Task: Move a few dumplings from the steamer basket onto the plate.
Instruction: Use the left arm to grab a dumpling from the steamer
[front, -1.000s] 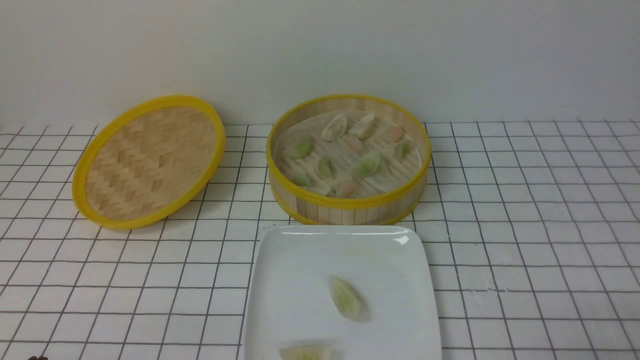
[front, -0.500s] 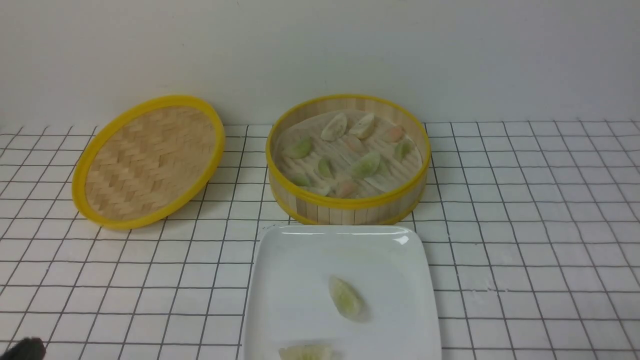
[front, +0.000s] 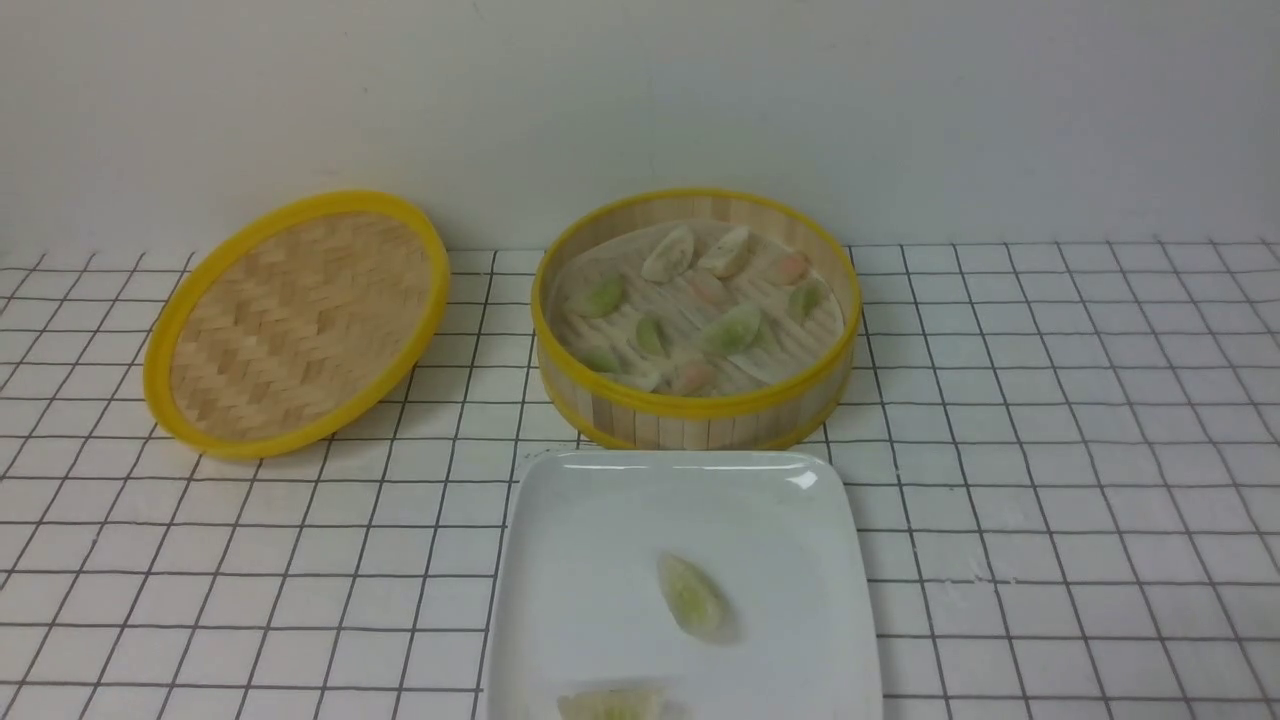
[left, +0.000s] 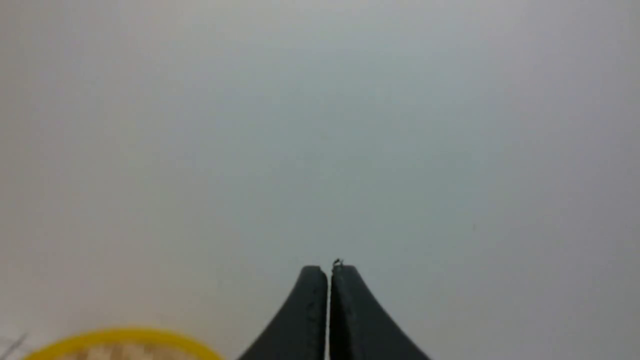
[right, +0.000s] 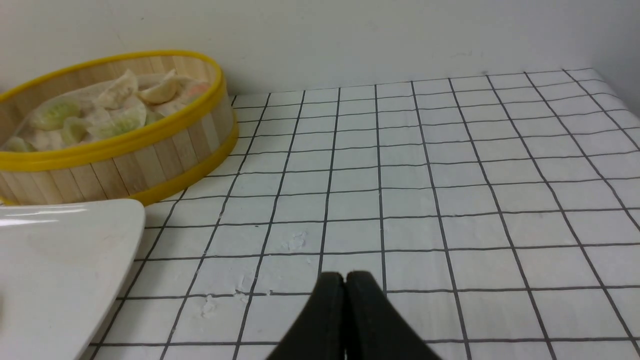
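The left gripper is closed, its two dark fingers pressed flat together with nothing between them. It points at the plain pale wall. A blurred yellow rim sits at the edge of its wrist view; this may be the lid, but the blur is too heavy to be sure.

The right gripper is also closed and empty, held low over the white gridded table, well to the right of the food. Neither arm shows in the front view.

The steamer basket stands open at the back of the table, close to the wall. Most of the dumplings lie scattered on its lined floor: several pale green, two whitish at the far side and a couple pinkish.

The plate lies just in front of the basket, nearly touching its base. One green dumpling rests near the plate's middle. A second dumpling lies at the plate's near side, cut off by the frame.

The woven lid sits to the left of the basket, apart from it, underside up.
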